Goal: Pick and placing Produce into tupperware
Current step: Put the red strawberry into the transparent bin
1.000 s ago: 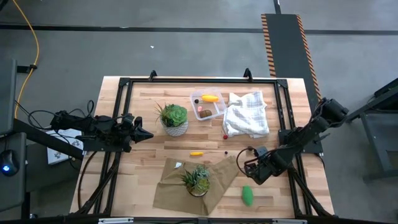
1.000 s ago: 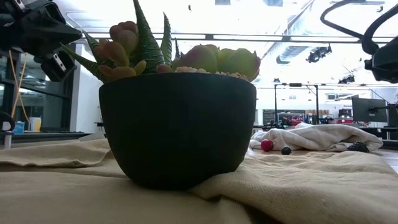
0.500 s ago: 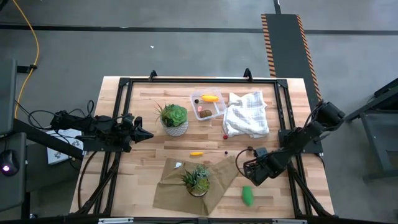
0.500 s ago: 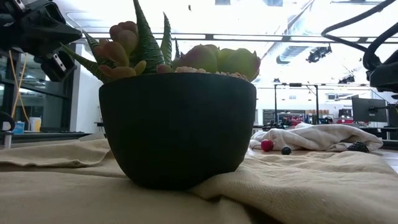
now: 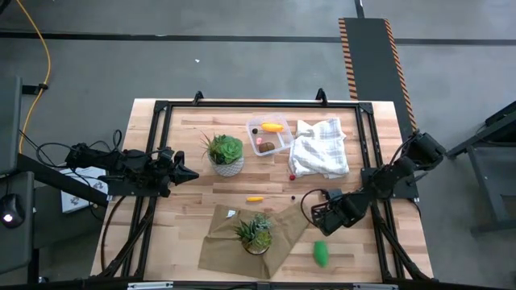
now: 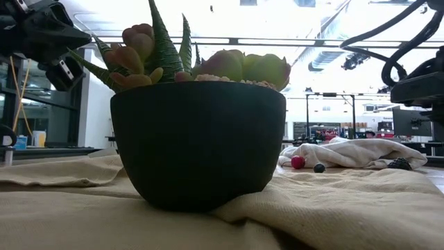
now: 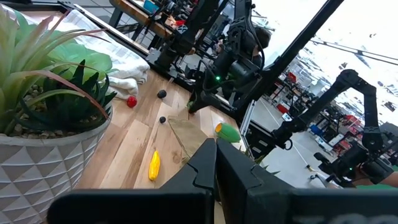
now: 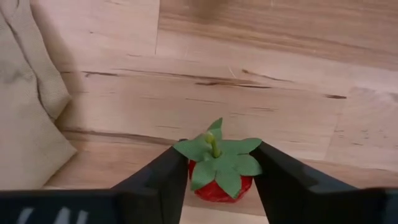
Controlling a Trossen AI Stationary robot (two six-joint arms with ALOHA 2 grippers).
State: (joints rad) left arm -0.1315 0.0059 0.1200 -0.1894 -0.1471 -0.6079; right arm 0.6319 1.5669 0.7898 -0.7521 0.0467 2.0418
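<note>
Right gripper (image 8: pixel 214 177) at about 4 o'clock on the worktop (image 5: pixel 193 193), fingers (image 8: pixel 163 180) hugging a red berry (image 8: pixel 217 171) either side. Best to squeeze gently, lift straight, then carry toward the tupperware (image 5: pixel 270 137) at 12. Left gripper (image 5: pixel 187 172) clenched, parked at 9.

The wooden table (image 5: pixel 193 193) carries a tupperware (image 5: pixel 270 137) at twelve o'clock, a white cloth (image 5: pixel 320 148) at one, and a white pot (image 5: pixel 226 167) at eleven. A tan cloth (image 5: pixel 284 232) lies at six, a green piece (image 5: pixel 321 254) at five. A yellow piece (image 5: pixel 254 198) and red berry (image 5: pixel 292 177) sit near the centre.
</note>
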